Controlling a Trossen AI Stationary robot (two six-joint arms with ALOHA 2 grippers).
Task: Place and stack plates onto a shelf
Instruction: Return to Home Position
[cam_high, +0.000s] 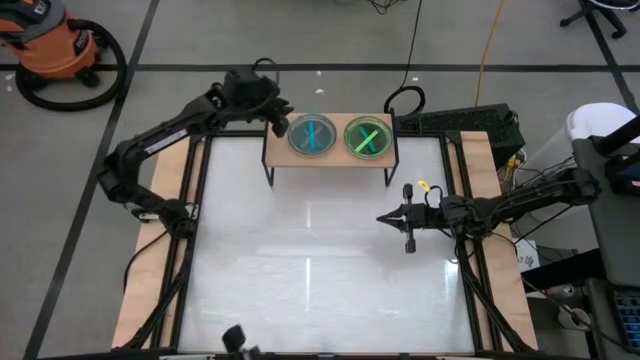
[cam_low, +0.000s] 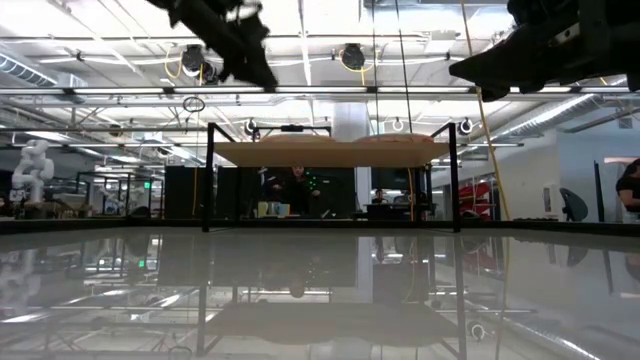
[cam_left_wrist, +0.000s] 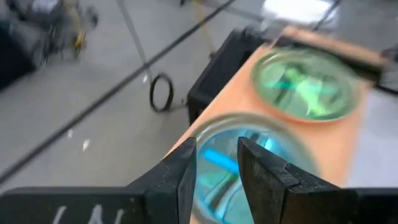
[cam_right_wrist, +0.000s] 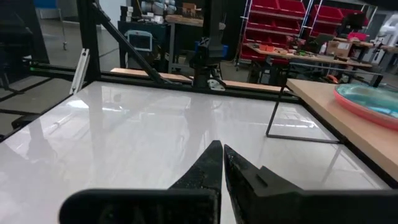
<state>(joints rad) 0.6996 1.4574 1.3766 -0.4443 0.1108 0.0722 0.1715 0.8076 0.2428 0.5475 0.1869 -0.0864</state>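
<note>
While both sit on shelf (cam_high: 330, 159) | blue-top stack (cam_high: 312, 136) L — green-top stack (cam_high: 368, 138) R

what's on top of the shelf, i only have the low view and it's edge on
observer: two stacks sit side by side on the shelf, a blue plate topping the left, a green plate the right.
operator: left claw holding anything
observer: no, the left claw is open and empty above the blue plate, at the shelf's left end.
operator: and the right one
observer: the right claw is shut and empty over the table, in front of the shelf's right end.
</note>
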